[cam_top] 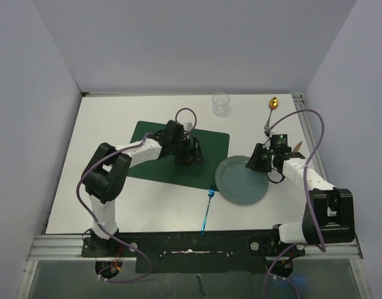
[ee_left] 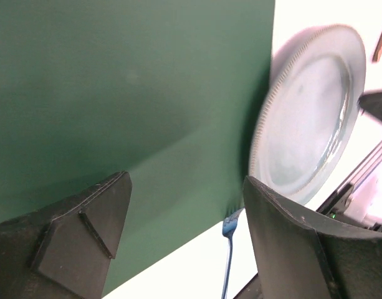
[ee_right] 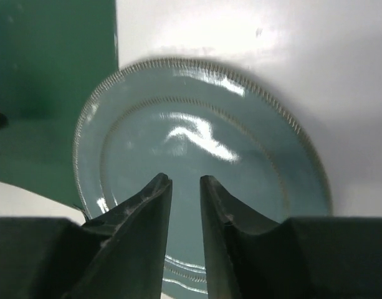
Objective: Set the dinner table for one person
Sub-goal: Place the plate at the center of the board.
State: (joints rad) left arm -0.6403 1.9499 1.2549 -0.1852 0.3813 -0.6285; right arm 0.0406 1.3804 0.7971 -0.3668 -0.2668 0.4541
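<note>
Plate step in hand, by the look of things. Right hand (ee_right: 184, 180) poised low over the near rim of the round pale blue-green ceramic plate (ee_right: 240, 124), fingers drawn close with only a narrow slit between; cannot tell whether the rim is pinched. Plate lying ahead of that hand on the large white matte tabletop (cam_top: 116, 118), its left edge reaching over the border of the dark green rectangular placemat (ee_left: 116, 93). Left hand (ee_left: 186, 187) spread wide, hovering over the placemat, holding nothing, plate off to its right. Next, probably: a firm hold on the rim, then a slide leftward until centred on the placemat, without nudging the slim blue metallic fork (cam_top: 206, 208) just beside the plate.
</note>
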